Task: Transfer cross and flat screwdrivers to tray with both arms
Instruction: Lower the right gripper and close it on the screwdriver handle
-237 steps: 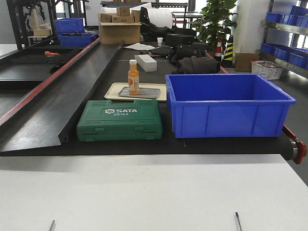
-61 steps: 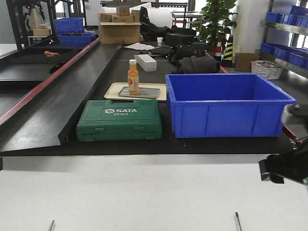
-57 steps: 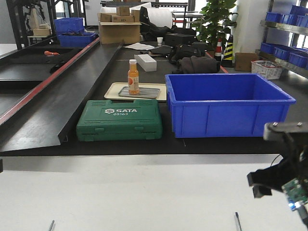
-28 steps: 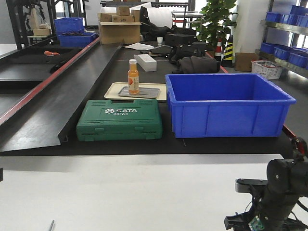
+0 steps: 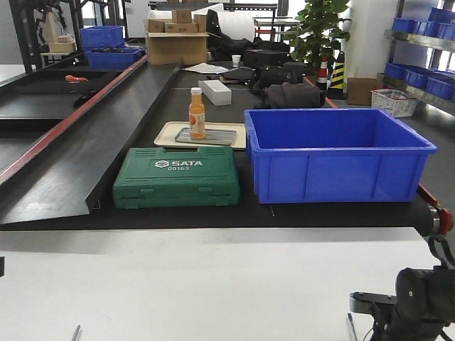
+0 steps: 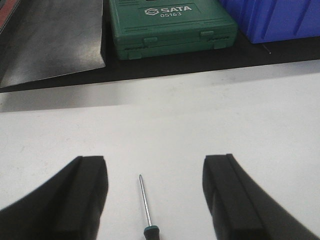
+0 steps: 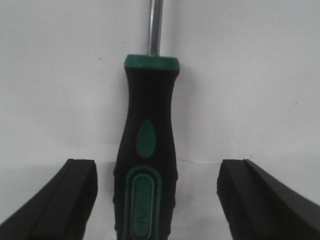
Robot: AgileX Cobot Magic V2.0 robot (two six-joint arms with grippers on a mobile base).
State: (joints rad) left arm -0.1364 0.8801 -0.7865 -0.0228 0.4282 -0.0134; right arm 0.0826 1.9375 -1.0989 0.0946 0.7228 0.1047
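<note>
Screwdriver handle (image 7: pixel 146 150), right wrist view only.

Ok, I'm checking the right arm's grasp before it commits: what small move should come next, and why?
Probably close the right gripper on the screwdriver handle. The handle lies centred between its wide-open fingers on the white table, touching neither. How high the gripper sits above the table can't be judged, so close gently.
</note>
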